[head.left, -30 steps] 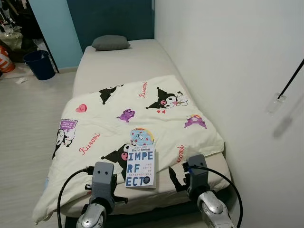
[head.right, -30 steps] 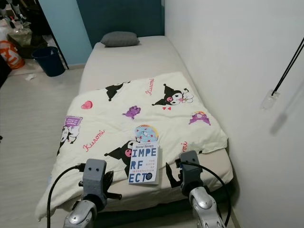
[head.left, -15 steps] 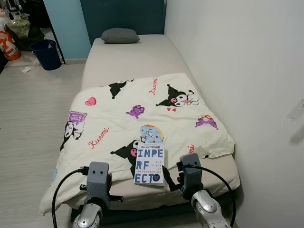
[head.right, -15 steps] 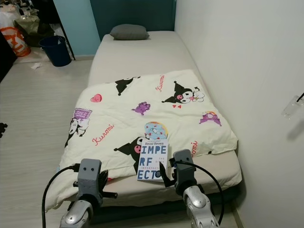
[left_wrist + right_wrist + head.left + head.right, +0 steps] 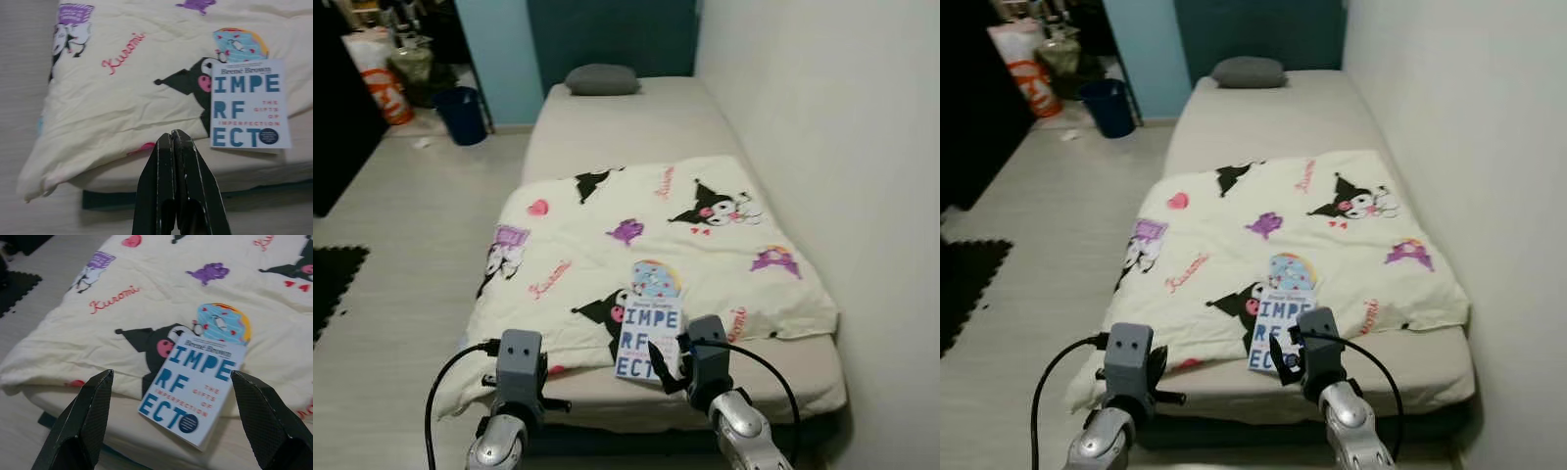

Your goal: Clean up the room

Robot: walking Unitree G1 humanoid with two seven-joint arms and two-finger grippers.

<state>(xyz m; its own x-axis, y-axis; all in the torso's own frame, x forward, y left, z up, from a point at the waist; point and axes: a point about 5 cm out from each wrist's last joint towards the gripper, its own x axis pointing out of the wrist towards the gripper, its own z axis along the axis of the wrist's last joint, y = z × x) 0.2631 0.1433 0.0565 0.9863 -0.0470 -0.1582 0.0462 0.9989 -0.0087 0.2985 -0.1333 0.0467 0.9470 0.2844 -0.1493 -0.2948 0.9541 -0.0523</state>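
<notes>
Book (image 5: 196, 387), a flat white paperback with blue lettering, is seen lying on the soft cartoon-print blanket (image 5: 607, 245) near the bed's (image 5: 636, 117) foot edge, framed between the wide-apart fingers of the right gripper (image 5: 171, 423). Left gripper (image 5: 175, 142) is held with fingers pressed together, short of the blanket edge. Bare floor (image 5: 401, 245) is seen beside the bed.

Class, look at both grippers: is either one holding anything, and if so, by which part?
Nothing is held. The right gripper is open above the book, not touching it; the left gripper is shut on nothing.
</notes>
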